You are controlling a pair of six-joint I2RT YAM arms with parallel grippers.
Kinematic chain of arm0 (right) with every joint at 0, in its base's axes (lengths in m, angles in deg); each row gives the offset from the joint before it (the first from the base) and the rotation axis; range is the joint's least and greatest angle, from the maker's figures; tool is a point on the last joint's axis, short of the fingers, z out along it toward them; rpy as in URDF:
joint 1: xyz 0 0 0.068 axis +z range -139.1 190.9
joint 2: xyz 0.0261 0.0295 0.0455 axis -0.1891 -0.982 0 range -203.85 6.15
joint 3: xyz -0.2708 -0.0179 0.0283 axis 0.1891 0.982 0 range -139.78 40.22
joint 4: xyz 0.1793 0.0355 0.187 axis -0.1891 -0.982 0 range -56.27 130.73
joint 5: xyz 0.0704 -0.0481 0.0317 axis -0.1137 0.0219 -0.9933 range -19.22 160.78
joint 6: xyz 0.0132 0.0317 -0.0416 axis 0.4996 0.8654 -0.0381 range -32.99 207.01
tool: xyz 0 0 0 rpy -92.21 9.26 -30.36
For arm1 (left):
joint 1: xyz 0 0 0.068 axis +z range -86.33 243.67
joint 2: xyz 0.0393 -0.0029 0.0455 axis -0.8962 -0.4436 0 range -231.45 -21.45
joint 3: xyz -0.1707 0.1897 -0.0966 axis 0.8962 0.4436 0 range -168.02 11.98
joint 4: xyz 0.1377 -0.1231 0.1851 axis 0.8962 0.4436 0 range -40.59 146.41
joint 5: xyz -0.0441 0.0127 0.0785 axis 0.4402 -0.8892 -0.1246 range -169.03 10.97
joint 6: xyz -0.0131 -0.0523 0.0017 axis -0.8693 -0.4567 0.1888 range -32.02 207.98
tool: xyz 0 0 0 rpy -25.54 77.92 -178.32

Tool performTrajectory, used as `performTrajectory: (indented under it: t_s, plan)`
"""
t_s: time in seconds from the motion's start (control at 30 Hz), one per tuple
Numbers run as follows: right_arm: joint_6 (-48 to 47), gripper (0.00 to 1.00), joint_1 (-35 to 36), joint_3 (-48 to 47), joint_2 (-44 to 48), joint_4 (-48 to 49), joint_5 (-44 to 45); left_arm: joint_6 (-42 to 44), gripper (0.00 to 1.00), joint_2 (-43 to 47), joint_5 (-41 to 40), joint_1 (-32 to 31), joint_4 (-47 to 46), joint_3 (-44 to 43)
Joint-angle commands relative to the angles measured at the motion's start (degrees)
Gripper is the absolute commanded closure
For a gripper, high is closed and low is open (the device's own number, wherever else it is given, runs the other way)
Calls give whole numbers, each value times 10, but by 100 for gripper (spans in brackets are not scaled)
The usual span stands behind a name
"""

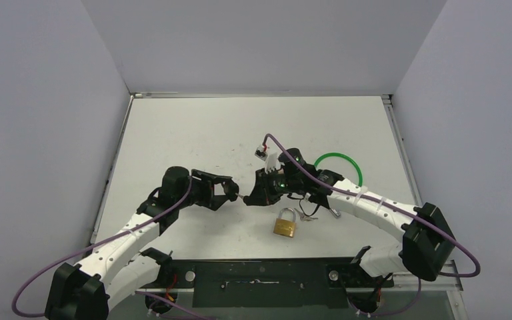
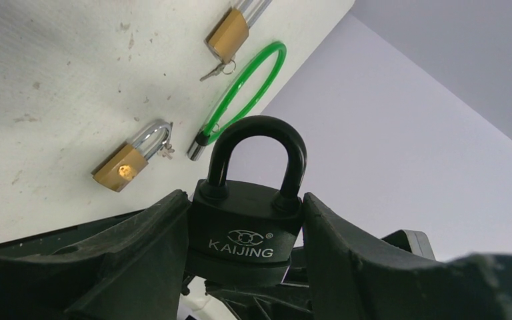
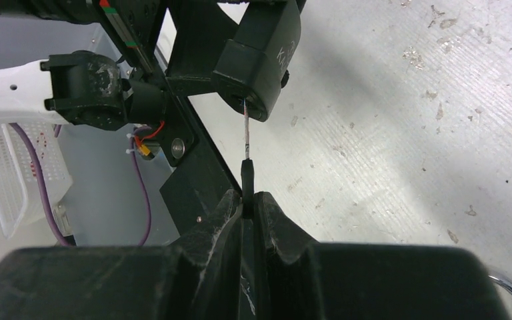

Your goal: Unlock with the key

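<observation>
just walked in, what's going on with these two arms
The left gripper holds a black padlock by its body. The right gripper is shut on a key whose blade tip meets the keyhole in the padlock's underside, apparently partly in. The shackle sits closed in the body, so it is not unlocked yet. Two brass padlocks and a green cable lock lie on the table.

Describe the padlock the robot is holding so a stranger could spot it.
Above the middle of the white table, the left gripper clamps a black padlock. Unlike the two brass padlocks lying on the table, its shackle is black, not silver.
</observation>
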Motion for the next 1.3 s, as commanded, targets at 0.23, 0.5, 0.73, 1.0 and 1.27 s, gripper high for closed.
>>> performTrajectory:
  t_s: [0.23,0.5,0.73,1.0,1.27]
  plan:
    - [15,100,19,-156,-97,-88,103,23,83,-16,-56,-2,21,-80]
    - [33,100,25,-209,-143,-92,121,23,83,-33,-59,-2,18,-91]
    - [42,100,25,-220,-173,-62,140,10,83,-26,-43,-2,1,-96]
    - [56,100,23,-258,-205,-34,140,-5,83,-21,-30,-2,-36,-81]
    - [205,100,-29,-188,-170,136,4,37,83,-21,-52,-1,-133,-61]
